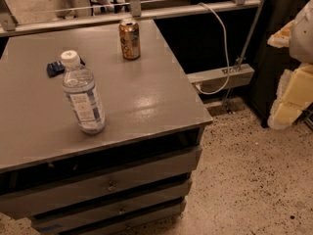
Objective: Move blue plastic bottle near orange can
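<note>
The blue plastic bottle (83, 94) stands upright on the grey tabletop (146, 97), near its front left. It is clear, with a white cap and a white-and-blue label. The orange can (129, 38) stands upright at the back of the table, well behind and to the right of the bottle. My gripper (289, 96) shows as pale cream shapes at the right edge of the view. It is off the table, far to the right of both objects, and holds nothing that I can see.
A small dark-blue wrapped bar (55, 68) lies behind the bottle on the left. The table has drawers (107, 185) below. A white cable (222, 43) hangs by a metal rail (146, 12) behind. Speckled floor (254, 180) lies to the right.
</note>
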You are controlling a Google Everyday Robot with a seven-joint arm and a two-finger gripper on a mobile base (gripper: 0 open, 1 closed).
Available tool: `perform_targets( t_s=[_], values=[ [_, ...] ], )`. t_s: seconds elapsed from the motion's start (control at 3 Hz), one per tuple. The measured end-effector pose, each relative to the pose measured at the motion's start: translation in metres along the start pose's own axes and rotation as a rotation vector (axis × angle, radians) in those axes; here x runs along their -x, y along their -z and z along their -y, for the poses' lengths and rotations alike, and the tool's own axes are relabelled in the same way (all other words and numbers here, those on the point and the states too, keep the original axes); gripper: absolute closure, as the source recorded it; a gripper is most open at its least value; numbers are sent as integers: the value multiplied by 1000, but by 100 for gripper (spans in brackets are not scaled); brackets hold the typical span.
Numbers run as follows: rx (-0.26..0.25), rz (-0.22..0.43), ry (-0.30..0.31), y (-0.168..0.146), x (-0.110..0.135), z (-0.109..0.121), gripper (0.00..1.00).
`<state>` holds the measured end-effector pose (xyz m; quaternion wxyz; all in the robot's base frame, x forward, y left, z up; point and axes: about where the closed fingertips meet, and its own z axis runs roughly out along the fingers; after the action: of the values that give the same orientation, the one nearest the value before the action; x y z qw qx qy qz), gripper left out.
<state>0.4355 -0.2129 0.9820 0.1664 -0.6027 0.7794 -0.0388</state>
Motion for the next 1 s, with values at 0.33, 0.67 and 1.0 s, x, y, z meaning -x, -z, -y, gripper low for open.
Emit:
perform_targets(
  t_s=[0.33, 0.67, 1.0],
  values=[
    [0, 0, 0, 0, 0, 0, 0],
    [-4, 33, 6, -3, 6, 1, 0],
    [13, 142, 15, -26, 27, 9, 0]
  ],
)
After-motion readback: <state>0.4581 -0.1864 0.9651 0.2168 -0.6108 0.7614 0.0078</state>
